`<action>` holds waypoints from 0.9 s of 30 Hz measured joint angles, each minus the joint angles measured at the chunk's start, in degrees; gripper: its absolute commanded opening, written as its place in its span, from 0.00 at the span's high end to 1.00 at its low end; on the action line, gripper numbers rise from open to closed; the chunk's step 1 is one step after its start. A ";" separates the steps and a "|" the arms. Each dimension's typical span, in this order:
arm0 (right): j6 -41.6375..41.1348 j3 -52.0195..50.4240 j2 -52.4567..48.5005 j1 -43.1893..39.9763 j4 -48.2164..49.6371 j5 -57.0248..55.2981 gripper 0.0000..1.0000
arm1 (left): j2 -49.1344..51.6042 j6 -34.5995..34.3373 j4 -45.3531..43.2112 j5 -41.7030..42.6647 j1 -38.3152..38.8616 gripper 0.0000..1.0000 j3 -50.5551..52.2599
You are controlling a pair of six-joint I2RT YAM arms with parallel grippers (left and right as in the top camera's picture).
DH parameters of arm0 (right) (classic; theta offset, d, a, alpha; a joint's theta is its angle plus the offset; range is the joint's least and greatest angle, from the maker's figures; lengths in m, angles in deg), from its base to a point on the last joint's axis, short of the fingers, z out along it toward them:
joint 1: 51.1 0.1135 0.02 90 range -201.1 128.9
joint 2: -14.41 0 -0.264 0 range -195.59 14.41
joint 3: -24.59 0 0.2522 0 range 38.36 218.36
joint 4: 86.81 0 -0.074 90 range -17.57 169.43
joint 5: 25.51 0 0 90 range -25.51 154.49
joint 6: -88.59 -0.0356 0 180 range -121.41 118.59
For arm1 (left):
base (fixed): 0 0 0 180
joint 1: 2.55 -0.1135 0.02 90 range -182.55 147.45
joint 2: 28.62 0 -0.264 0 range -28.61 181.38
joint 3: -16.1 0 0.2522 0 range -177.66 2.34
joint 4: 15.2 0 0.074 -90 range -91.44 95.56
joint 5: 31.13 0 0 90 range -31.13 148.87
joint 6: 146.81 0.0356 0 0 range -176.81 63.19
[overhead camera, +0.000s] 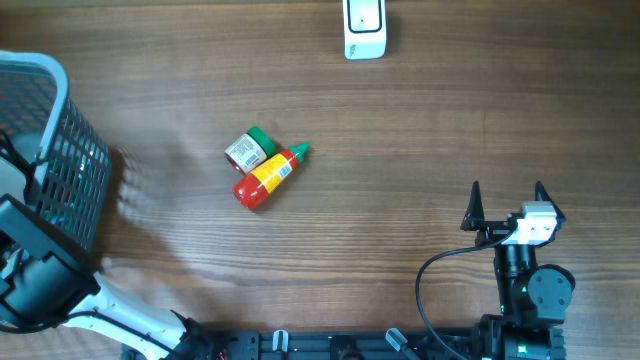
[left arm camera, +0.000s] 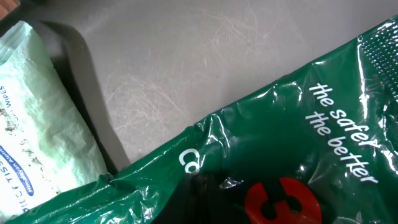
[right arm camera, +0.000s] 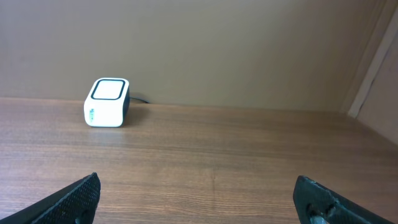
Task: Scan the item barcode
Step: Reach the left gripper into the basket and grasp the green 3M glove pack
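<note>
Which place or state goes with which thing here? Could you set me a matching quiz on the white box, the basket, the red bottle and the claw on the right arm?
Things:
1. white scanner box
2. mesh basket
3. red bottle
4. right gripper

Places or states:
A. lying on its side in the middle of the table, next to a green-capped jar
B. open, holding nothing
C. at the far edge
D. at the left edge

Pairs: 1-C, 2-D, 3-A, 4-B.
</note>
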 measured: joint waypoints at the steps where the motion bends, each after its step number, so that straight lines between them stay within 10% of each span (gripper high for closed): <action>1: 0.00 0.00 0.00 0.00 0.00 0.00 0.00 | -0.07 -0.07 0.61 0.02 0.00 0.30 -0.28; 2: 0.00 0.00 0.00 0.00 0.00 0.00 0.00 | -0.22 0.15 1.49 0.09 0.00 0.00 -0.68; 14: 0.00 0.00 0.00 0.00 0.00 0.00 0.00 | -9.75 25.64 5.22 17.18 -0.28 0.01 -5.53; 27: 0.00 0.00 0.00 0.00 0.00 0.00 0.00 | 1.46 28.06 5.99 20.68 -4.13 0.02 -5.55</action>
